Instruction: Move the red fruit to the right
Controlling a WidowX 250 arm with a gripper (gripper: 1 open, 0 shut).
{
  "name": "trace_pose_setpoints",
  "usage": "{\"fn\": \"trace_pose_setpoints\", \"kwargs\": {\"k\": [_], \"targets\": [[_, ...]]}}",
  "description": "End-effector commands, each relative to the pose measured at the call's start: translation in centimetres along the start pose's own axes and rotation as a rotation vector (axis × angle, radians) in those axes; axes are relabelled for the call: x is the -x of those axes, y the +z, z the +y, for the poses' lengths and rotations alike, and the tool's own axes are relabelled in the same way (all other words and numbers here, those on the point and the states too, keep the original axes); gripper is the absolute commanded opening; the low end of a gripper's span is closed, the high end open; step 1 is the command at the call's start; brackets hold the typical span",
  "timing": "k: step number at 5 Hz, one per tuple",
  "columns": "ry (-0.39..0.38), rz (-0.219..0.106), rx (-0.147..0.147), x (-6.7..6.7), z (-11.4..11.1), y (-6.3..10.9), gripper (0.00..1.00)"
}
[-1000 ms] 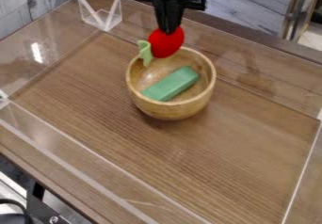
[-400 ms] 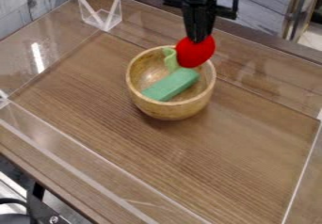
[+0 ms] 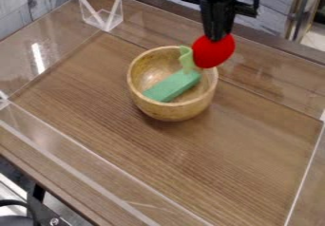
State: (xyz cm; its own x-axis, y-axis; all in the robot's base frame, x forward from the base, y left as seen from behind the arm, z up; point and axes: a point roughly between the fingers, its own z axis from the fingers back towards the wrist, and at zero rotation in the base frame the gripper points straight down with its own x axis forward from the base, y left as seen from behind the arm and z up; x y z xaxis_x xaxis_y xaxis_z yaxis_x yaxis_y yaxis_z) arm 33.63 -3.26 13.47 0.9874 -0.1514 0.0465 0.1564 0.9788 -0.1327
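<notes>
Red fruit (image 3: 214, 49), green block (image 3: 170, 84), tan wooden bowl (image 3: 148, 102).

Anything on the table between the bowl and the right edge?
No. In the camera view, the table from bowl to its right edge is bare wood.

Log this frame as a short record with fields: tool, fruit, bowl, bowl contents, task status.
tool: tool pointing down, shut on the red fruit
fruit: lifted off the table, by the far right rim of the wooden bowl
bowl: upright on the table
bowl contents: green block, lying slanted inside
task status: fruit not yet set down to the right
</notes>
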Motion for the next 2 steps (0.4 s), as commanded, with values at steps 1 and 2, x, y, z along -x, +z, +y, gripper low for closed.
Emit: {"fn": "trace_pose_setpoints", "kwargs": {"k": [1,2], "targets": [[-0.010,-0.061,0.001,-0.2,-1.2,1.1,0.00],[-0.016,-0.052,0.013,-0.2,-3.1,0.4,0.00]]}}
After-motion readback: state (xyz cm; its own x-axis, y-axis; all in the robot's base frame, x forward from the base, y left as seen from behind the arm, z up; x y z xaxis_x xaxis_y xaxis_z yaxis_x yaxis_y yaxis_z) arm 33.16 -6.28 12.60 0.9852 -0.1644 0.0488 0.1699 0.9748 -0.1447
